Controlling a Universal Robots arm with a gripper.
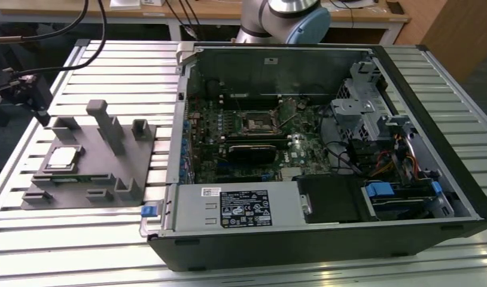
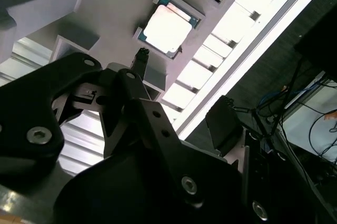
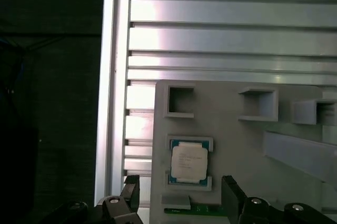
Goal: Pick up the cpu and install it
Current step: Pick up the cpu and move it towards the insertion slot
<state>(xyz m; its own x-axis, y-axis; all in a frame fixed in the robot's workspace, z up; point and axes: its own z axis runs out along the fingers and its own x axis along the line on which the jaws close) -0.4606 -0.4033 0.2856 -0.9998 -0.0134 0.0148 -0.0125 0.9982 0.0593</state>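
Note:
The cpu (image 1: 62,158), a small square chip with a pale metal top, lies flat in its recess on the grey fixture (image 1: 100,173) at the exterior view's left. It also shows in both wrist views, as the cpu (image 3: 189,162) and the cpu (image 2: 167,29). My gripper (image 1: 40,115) hangs over the table's edge by the fixture's far corner, apart from the chip. In the first wrist view the gripper (image 3: 180,184) is open, its two black fingers (image 3: 131,188) spread wider than the chip, with nothing between them. One fingertip (image 2: 141,55) shows in the second wrist view.
An open computer case (image 1: 323,239) fills the exterior view's right, with the black socket frame (image 1: 257,122) on its motherboard. The fixture carries tall grey posts (image 1: 107,125) and a green memory stick (image 3: 195,211). The ribbed aluminium table (image 3: 231,29) ends in an edge beside the fixture.

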